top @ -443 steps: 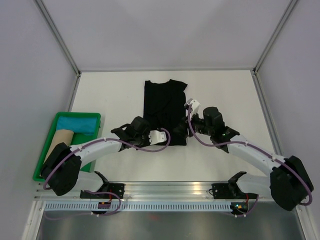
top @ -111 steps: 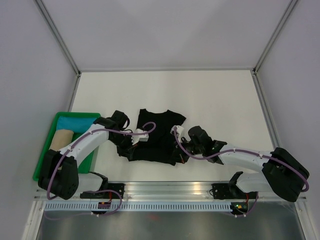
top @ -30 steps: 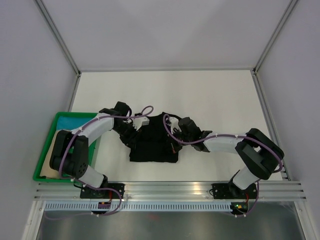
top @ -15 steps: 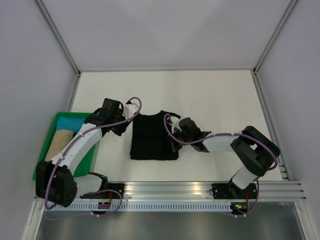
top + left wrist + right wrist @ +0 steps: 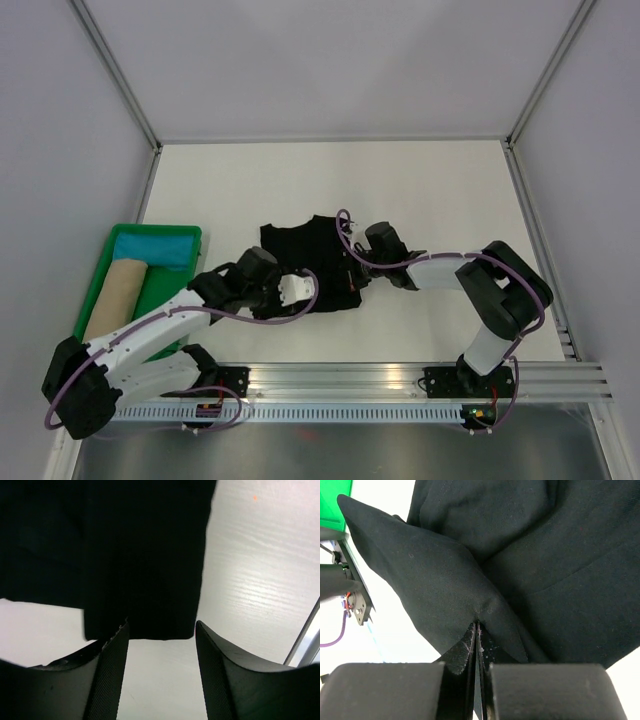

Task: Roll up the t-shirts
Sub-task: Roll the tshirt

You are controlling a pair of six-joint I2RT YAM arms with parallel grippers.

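Observation:
A black t-shirt (image 5: 300, 245) lies folded and rumpled on the white table, just in front of both arms. My left gripper (image 5: 297, 292) is at its near edge. In the left wrist view this gripper (image 5: 160, 630) is open, with only bare table between its fingers and the edge of the t-shirt (image 5: 125, 555) just beyond the tips. My right gripper (image 5: 352, 270) is at the shirt's right side. In the right wrist view it (image 5: 477, 625) is shut on a pinched fold of the t-shirt (image 5: 570, 555), whose cloth is drawn up into a peak.
A green tray (image 5: 110, 240) stands at the left table edge, holding a teal roll (image 5: 155, 250) and a tan roll (image 5: 115, 300). The aluminium rail (image 5: 330, 378) runs along the near edge, close behind the left gripper. Grey walls enclose the table.
My left gripper swung from the shirt's left side by the tray to its near edge and opened. The right gripper closed on the cloth, and the shirt bunched and shifted.

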